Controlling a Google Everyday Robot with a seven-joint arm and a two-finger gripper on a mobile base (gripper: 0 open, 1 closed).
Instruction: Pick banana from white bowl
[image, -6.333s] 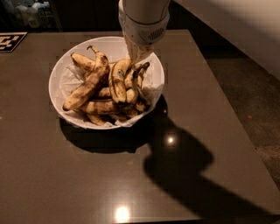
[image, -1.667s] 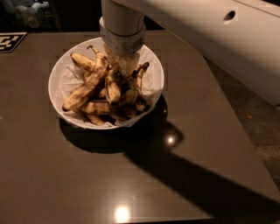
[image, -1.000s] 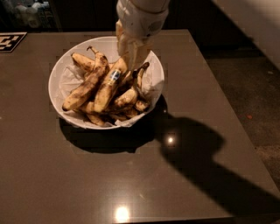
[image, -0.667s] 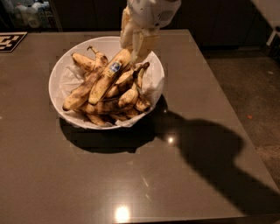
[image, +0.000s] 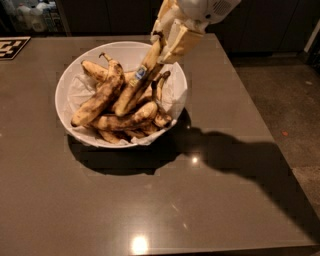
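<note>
Clamping the upper end of the blue-stickered banana (image: 134, 84), the gripper (image: 166, 41) hung over the far rim of the white bowl (image: 64, 107). The banana slanted down from it, lower end among other spotted bananas (image: 100, 100) in the bowl.

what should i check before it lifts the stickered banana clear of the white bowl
1. Gripper above the bowl's far right side, fingers shut on the banana at its stem end: ok
2. Right fruit, blue sticker showing: ok
3. Banana clear of the white bowl: not ok, its lower end lies on the other bananas
4. Nothing snagged on that lower end: cannot tell
5. Bowl flat on the table: ok
6. Grip firm enough near the stem: cannot tell
</note>
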